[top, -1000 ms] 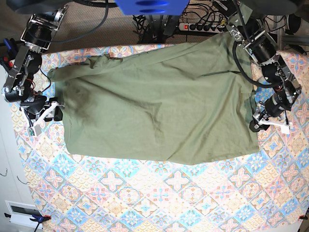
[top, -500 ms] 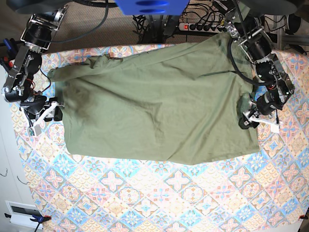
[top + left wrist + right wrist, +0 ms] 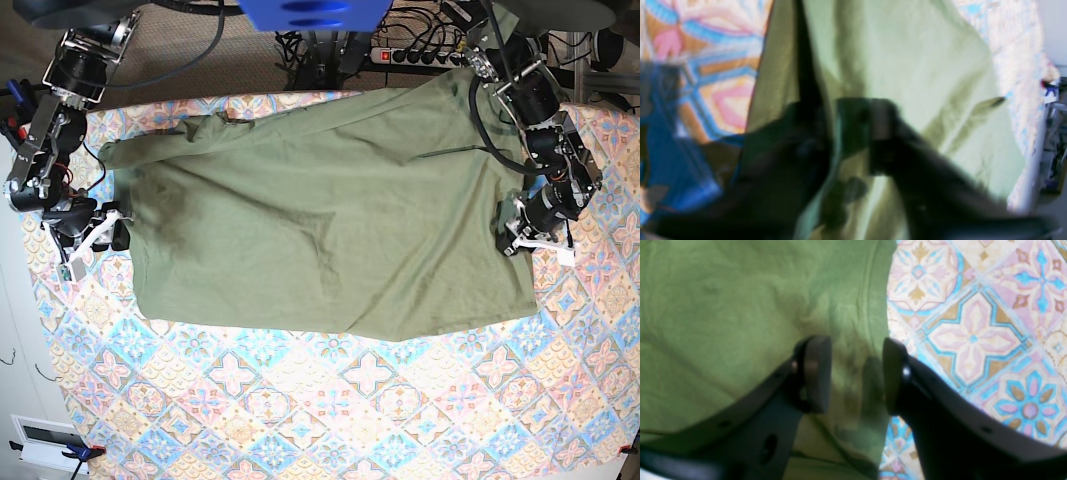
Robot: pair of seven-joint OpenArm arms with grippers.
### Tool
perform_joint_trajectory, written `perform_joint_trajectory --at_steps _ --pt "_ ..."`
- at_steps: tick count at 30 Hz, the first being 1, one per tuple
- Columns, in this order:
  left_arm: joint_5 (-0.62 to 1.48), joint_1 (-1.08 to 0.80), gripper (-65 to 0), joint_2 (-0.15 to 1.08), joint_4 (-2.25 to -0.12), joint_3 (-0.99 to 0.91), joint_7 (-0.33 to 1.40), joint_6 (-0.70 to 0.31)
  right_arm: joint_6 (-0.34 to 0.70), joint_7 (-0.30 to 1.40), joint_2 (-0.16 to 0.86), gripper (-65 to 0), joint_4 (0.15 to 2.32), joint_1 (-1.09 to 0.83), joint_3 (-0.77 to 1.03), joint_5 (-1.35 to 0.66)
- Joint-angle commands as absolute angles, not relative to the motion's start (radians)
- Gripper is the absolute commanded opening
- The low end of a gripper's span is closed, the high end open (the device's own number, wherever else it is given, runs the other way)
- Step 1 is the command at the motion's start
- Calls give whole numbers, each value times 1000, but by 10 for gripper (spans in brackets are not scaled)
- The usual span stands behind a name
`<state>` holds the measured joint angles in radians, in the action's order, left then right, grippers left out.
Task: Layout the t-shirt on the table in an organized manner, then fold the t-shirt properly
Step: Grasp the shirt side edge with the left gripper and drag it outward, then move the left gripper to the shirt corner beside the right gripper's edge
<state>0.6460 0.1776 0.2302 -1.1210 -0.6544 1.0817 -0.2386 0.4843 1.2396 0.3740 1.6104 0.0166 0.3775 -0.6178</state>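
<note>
The olive-green t-shirt (image 3: 320, 220) lies spread on the tile-patterned table (image 3: 330, 410). At 3 o'clock the left gripper (image 3: 512, 238) is closing on its edge; at 9 o'clock the right gripper (image 3: 857, 373) stands spread over the hem.

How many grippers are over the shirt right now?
2. The left gripper is closing on the t-shirt at its edge; the right gripper hangs open over the opposite edge.
</note>
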Motion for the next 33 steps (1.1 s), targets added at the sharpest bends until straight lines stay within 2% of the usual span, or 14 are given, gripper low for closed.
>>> perform_joint_trajectory --at_steps 1,6,16,22,25,30,32,33 --pt "647 216 -650 240 -1130 -645 1067 -243 484 1221 395 -406 1630 36 381 -633" --pt "645 317 -650 265 -1066 -591 1023 -243 484 1219 395 -407 1626 38 381 -633" --pt "628 616 -650 367 -638 -582 828 -242 484 1219 395 -407 1626 39 389 -633" --pt "532 705 -649 367 -584 -427 714 -240 484 1219 395 -407 1626 39 389 -631" --pt "533 707 -554 367 -582 -389 716 -237 484 1219 395 -407 1626 39 387 -631" --pt "536 651 -325 372 -608 -383 828 -242 484 1230 395 -403 1633 31 383 -633" --pt "539 593 -259 389 -684 -383 855 -242 484 1231 395 -402 1641 27 381 -634" --pt "553 550 -251 394 -739 -383 878 -242 484 1231 395 -402 1652 8 381 -634"
